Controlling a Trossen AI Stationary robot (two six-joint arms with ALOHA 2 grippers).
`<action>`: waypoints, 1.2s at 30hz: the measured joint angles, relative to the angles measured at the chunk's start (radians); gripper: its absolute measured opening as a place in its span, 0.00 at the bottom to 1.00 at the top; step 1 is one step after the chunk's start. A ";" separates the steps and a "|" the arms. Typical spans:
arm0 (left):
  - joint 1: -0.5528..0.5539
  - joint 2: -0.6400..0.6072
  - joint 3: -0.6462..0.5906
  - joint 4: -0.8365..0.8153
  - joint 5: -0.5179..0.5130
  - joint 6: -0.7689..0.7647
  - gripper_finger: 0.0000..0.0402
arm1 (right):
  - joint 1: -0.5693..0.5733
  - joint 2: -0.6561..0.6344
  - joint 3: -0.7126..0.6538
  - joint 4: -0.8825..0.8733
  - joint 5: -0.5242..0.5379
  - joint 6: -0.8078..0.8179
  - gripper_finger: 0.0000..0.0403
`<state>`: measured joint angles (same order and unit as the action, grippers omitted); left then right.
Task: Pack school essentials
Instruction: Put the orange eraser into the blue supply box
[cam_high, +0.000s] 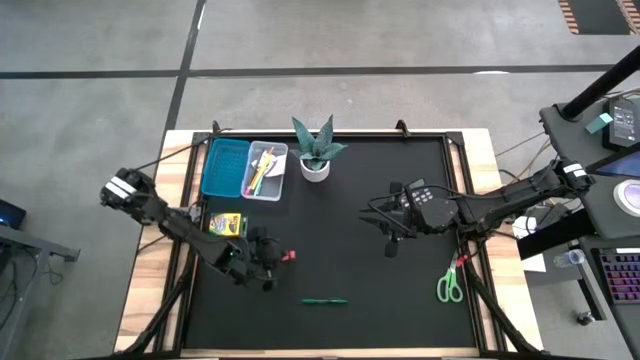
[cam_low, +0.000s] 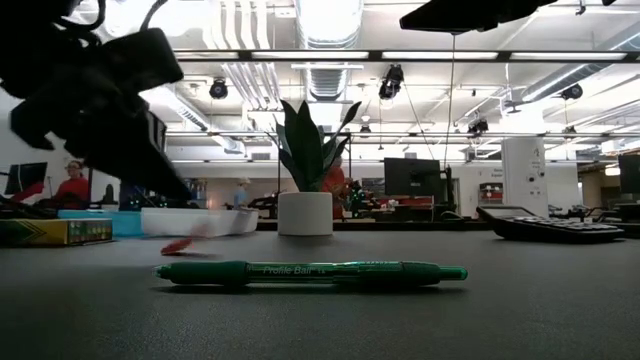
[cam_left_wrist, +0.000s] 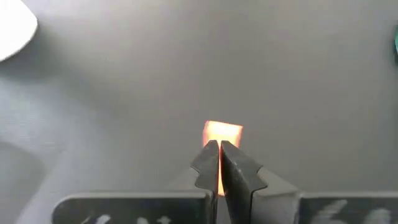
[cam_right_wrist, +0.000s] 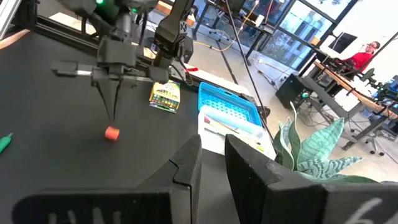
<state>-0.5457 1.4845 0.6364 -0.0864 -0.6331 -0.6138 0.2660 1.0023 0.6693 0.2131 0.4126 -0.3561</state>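
Pinching only the near edge of the small red block eraser (cam_left_wrist: 222, 134), the left gripper (cam_left_wrist: 219, 163) has its two dark fingers drawn almost together, the eraser showing just past the fingertips in the left wrist view. From the right wrist view the eraser (cam_right_wrist: 112, 132) sits low at the mat of the black table (cam_high: 380, 300), directly under the downward-pointing fingers, on the left-front part of the table, just beside the yellow crayon box (cam_high: 227, 223). So shallow a bite looks risky: if the arm lifts or swings fast, the eraser could squirt out and roll away. It may also be that the fingers closed past it and hold nothing firm. The carry to the clear plastic tray of pens (cam_high: 265, 170) beside the blue perforated basket (cam_high: 225, 167) passes beside the crayon box, which a low sweep could knock. The spiky green plant in a white pot (cam_high: 316, 150) stands just beside the tray and could be tipped. The green ballpoint pen (cam_low: 310, 272) and green-handled scissors (cam_high: 449, 287) lie unpacked; the right gripper (cam_right_wrist: 211, 163), fingers slightly apart and empty, hovers over the right side.
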 joint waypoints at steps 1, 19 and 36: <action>0.001 -0.013 -0.003 -0.001 -0.001 0.010 0.00 | 0.000 0.000 0.000 0.001 0.000 0.000 0.15; 0.008 0.007 -0.006 -0.006 0.114 0.043 0.04 | 0.000 0.000 0.000 0.000 0.000 0.000 0.15; 0.036 0.146 0.000 0.017 0.089 -0.014 0.44 | 0.000 0.000 0.000 0.000 0.000 0.000 0.15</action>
<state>-0.5101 1.6303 0.6365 -0.0695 -0.5445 -0.6273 0.2657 1.0023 0.6693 0.2134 0.4126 -0.3561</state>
